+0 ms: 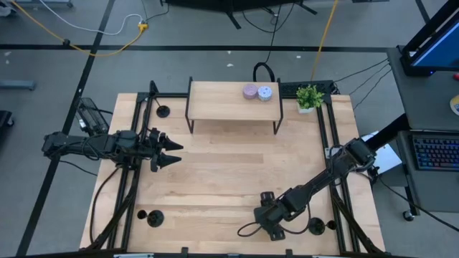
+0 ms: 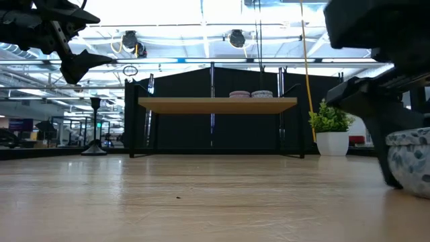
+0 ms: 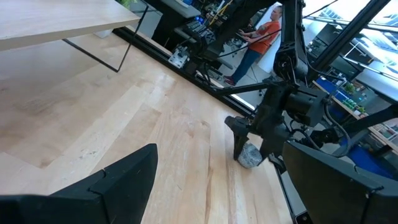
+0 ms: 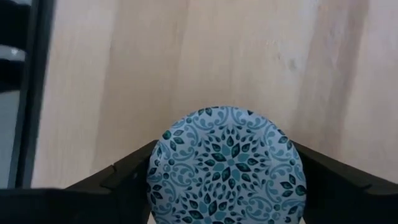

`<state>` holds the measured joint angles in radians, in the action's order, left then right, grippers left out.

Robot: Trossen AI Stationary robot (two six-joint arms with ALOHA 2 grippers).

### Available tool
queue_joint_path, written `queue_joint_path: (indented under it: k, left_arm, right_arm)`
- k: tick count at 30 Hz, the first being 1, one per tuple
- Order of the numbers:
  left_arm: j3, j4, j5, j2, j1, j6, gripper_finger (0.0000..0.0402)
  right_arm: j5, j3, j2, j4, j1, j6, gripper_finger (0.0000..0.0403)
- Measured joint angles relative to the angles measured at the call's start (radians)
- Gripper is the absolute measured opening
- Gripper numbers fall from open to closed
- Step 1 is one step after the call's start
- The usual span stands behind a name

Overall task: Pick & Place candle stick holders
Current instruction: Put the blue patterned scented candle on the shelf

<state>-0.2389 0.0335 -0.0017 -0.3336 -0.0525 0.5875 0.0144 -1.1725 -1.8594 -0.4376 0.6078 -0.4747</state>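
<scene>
Small black candle stick holders stand on their round bases near the table's corners: one at the far left (image 1: 163, 111) (image 2: 95, 128), one at the near left (image 1: 153, 217), one at the near right (image 1: 315, 227). No gripper touches them. My right gripper (image 1: 268, 217) (image 4: 225, 149) is near the front edge, shut on a round tin with a blue patterned lid (image 4: 227, 165) (image 2: 411, 161). My left gripper (image 1: 168, 153) (image 2: 80, 66) hangs open above the table's left side, nothing between its fingers. My right gripper pinches the tin's round side wall (image 4: 155, 171) between its two fingers, one on each opposite side. The fingers come steeply from above, slanting down. The tin stays upright, lid up, and appears to rest on the table (image 2: 201, 202).
A low wooden shelf (image 1: 233, 100) stands at the far middle with two small round tins (image 1: 257, 92) on it. A potted green plant (image 1: 310, 97) sits at the far right. Black frame rails (image 1: 133, 179) run along both table sides. The middle of the table is bare wood.
</scene>
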Motion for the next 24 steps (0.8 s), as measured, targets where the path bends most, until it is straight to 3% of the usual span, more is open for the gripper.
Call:
queue_joint_path:
  k: [12, 18, 24]
  left_arm:
    - [0.000, 0.000, 0.000, 0.000, 0.000, -0.008, 0.0351]
    - [0.000, 0.000, 0.000, 0.000, 0.000, -0.014, 0.0351]
    - [0.000, 0.000, 0.000, 0.000, 0.000, -0.017, 0.0351]
  right_arm:
    - [-0.005, 0.001, 0.224, -0.189, -0.159, 0.025, 0.0294]
    - [-0.010, -0.008, 0.375, -0.259, -0.343, 0.049, 0.0294]
    - [-0.042, -0.101, 0.445, -0.302, -0.580, 0.185, 0.0294]
